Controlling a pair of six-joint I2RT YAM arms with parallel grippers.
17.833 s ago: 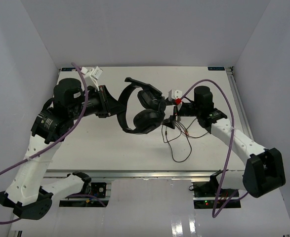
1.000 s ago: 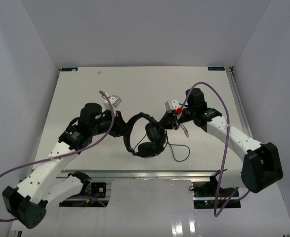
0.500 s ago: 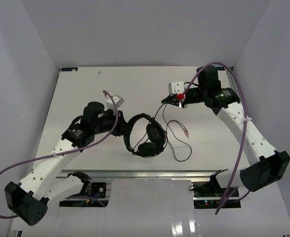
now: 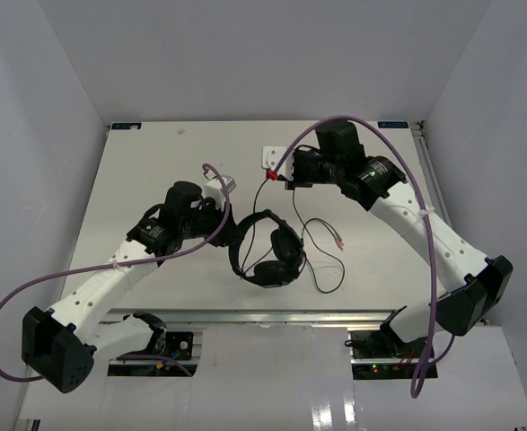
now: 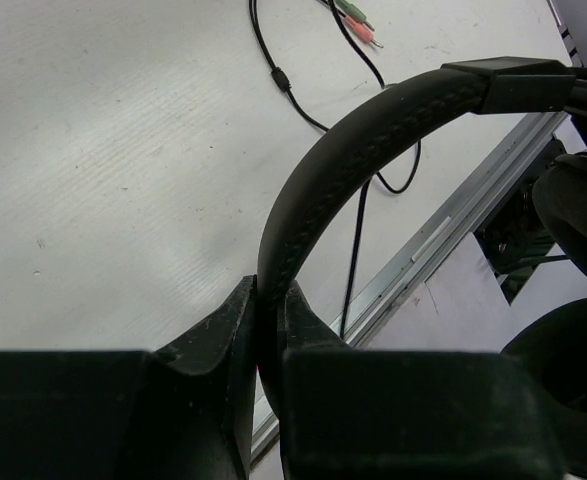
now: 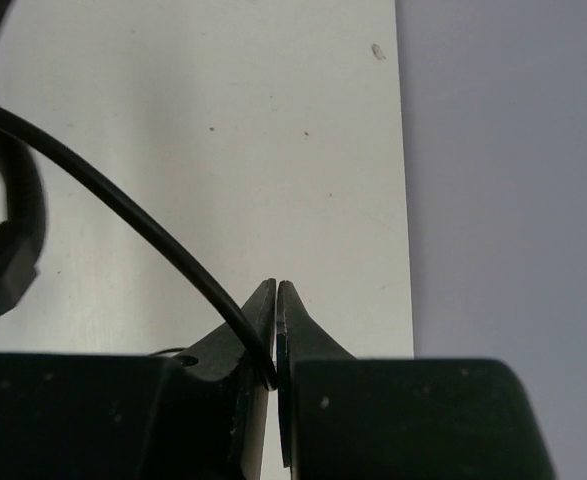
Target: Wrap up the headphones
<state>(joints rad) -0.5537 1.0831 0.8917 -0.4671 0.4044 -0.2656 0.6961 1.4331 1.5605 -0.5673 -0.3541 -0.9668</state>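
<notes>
While left tool point(image 5: 268, 292) pinches headphones point(image 4: 285, 242), their arch opens near-right.

White table point(image 4: 155, 171), small white camera mount

Table point(image 4: 146, 189): white and flat, with a metal rail point(image 4: 272, 316) along its near edge.
Cord point(image 5: 282, 76): slack from the headphones point(image 4: 265, 220), lying looped on the table.
Plug tips point(image 4: 338, 243): lying on the table.
Right gripper: small white bracket point(image 4: 271, 158).

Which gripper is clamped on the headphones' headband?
The left gripper: its jaws squeeze the headband, while the right gripper pinches only the thin cord.
</notes>
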